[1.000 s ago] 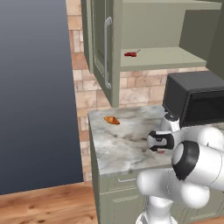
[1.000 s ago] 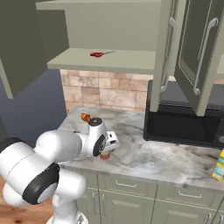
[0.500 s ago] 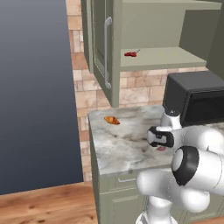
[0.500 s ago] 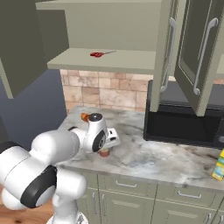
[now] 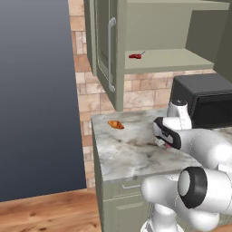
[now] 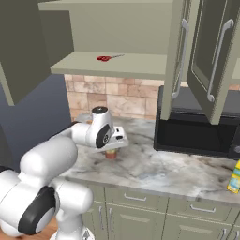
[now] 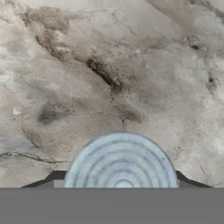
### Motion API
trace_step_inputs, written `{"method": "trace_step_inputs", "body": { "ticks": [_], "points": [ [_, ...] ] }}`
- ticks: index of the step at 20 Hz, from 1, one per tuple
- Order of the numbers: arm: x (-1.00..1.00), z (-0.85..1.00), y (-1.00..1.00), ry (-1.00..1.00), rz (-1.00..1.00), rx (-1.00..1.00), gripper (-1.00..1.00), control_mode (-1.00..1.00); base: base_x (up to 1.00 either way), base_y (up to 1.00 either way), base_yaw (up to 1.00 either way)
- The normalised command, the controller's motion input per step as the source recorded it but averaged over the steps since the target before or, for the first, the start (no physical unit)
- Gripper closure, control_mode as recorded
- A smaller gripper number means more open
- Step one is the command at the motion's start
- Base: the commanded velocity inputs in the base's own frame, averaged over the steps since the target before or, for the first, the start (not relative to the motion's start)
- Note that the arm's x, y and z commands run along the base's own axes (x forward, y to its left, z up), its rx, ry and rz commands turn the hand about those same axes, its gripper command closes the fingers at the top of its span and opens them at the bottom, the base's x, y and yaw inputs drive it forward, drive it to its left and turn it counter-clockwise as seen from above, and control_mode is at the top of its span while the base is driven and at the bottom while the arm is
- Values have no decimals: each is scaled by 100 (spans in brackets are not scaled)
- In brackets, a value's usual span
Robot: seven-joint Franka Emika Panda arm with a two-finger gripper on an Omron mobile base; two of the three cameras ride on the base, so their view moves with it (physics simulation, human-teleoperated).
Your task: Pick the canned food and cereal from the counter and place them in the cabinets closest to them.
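Tool [image 6: 111,149] now closed on the can [image 6: 110,154] — jaws were wide a second ago; arm has risen, can off tabletop [image 6: 154,168].

**Much of the can and cereal box out of sight**

The canned food [image 6: 110,154] shows as a sliver under the gripper [image 6: 112,149]; its label is unreadable. In the hand view the can's ringed top [image 7: 121,162] is cut off below, with the fingertips hidden. The cereal [image 6: 235,176] is clipped by the picture's right edge.
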Motion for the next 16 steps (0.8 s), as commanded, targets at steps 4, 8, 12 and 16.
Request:
{"method": "trace_step_inputs", "body": {
  "ticks": [4, 8, 12, 16],
  "points": [
    [-16, 58, -3, 5, -6, 1, 100, -100, 0, 0, 0],
    [-8, 67, -3, 3, -5, 3, 100, -100, 0, 0, 0],
    [-1, 73, -1, 0, -5, 3, 100, -100, 0, 0, 0],
    [0, 76, 0, 0, -5, 2, 100, -100, 0, 0, 0]
  ]
}}
